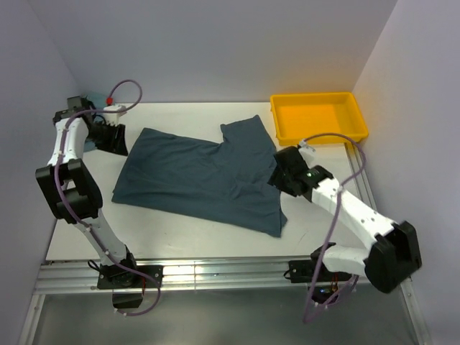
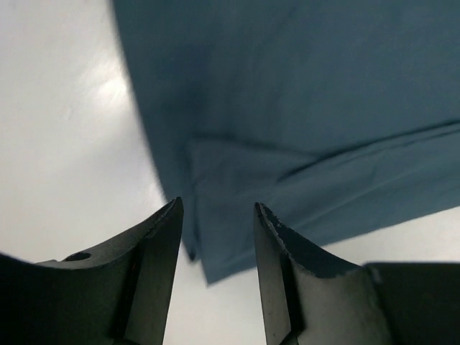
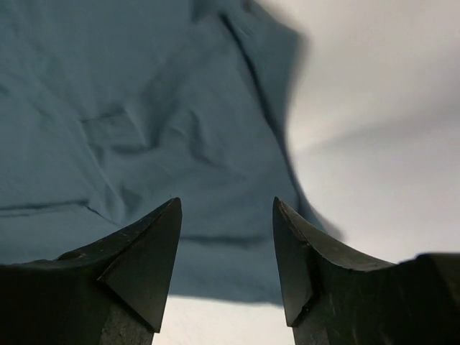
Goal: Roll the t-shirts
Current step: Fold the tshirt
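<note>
Lying on the table (image 1: 180, 233): the t-shirt (image 1: 201, 176), slate blue, spread mostly flat and a little rumpled, one sleeve reaching toward the far right.
Left gripper (image 2: 215, 205): jaws apart with nothing between them, just beside the shirt's far-left corner.
Right gripper (image 3: 226, 203): jaws apart as well, holding nothing, poised at the shirt's right edge.
Yellow tray (image 1: 320, 96): far right corner of the table, just beside that sleeve.
</note>
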Tool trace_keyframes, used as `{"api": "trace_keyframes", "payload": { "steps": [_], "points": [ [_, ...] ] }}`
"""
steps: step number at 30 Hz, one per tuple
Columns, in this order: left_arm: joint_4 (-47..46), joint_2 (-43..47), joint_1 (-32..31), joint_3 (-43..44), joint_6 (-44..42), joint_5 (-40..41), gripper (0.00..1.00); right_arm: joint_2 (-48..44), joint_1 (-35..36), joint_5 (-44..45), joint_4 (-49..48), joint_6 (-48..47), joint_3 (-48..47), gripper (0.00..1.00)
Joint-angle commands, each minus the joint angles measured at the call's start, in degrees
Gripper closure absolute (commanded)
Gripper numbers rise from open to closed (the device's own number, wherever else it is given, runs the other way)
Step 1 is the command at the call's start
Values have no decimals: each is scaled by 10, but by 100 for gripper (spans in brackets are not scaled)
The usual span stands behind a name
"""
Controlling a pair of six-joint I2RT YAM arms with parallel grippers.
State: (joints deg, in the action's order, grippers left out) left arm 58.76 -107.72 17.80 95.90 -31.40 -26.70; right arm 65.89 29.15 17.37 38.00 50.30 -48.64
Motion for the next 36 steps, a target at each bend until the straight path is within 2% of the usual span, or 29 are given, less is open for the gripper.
{"api": "trace_keyframes", "payload": {
  "steps": [1,2,6,9,11,15,18,26,31,36],
  "points": [
    [-69,-8,-29,14,63,-62,52,74,-11,-8,-78,-60,-70,40],
    [-82,-13,-32,16,70,-69,53,111,-14,-10,-84,-63,-82,41],
    [-250,-13,-35,0,163,-70,50,182,-31,8,-97,-74,-145,44],
    [-311,-52,-44,28,186,-49,49,229,-43,28,-113,-99,-181,45],
    [-319,-106,-52,60,178,-32,47,272,-51,36,-108,-109,-208,45],
    [-292,-208,-62,188,178,-20,47,325,-69,44,-115,-148,-265,44],
    [-292,-256,-63,225,177,-27,44,370,-86,32,-128,-165,-299,44],
    [-327,-292,-77,227,176,-23,41,471,-123,19,-130,-181,-370,44],
    [-322,-315,-85,260,178,-13,40,528,-132,31,-102,-202,-449,44],
    [-318,-333,-88,285,183,-9,39,560,-135,36,-86,-210,-488,44]
  ]
}}
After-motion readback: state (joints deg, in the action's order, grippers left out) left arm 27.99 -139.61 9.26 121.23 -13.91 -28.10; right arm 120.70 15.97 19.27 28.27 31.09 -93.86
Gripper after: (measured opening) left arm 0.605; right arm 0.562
